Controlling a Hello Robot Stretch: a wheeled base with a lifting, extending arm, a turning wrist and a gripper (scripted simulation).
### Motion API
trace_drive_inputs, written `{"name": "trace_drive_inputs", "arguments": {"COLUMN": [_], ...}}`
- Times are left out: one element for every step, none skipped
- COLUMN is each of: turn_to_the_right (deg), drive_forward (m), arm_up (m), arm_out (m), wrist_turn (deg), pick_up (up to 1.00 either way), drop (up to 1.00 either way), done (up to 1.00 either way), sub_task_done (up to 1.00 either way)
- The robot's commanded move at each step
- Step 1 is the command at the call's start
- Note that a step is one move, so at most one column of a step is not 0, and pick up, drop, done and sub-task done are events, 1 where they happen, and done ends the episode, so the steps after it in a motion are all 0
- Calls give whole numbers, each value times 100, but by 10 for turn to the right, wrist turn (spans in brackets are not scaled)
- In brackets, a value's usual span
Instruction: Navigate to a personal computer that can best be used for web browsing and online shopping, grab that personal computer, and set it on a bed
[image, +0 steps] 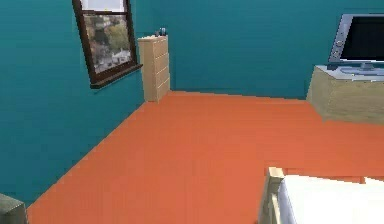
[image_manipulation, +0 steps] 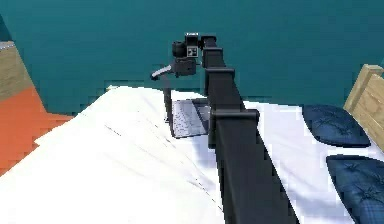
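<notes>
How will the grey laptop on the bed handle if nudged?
The grey laptop looks like a rigid flat slab: probably stiff, won't roll. A thin panel seems upright at its edge; if that's the lid, a push may fold it. It lies on the soft white bed, whose sheet likely bunches rather than lets it slide.

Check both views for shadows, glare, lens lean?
Forward view: the window has leaning uprights, which is only a lens effect; the floor looks evenly lit, with no glare. Arm side view: soft grey shadow bands cross the white bed left of the arm.
</notes>
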Motion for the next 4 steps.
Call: {"name": "trace_drive_inputs", "arguments": {"turn_to_the_right": [0, 0, 0, 0], "drive_forward": [0, 0, 0, 0], "arm_up": [0, -26, -50, 0], "arm_out": [0, 0, 0, 0], "wrist_turn": [210, 0, 0, 0], "pick_up": [0, 0, 0, 0], "drop": [0, 0, 0, 100], "done": [0, 0, 0, 0], "sub_task_done": [0, 0, 0, 0]}}
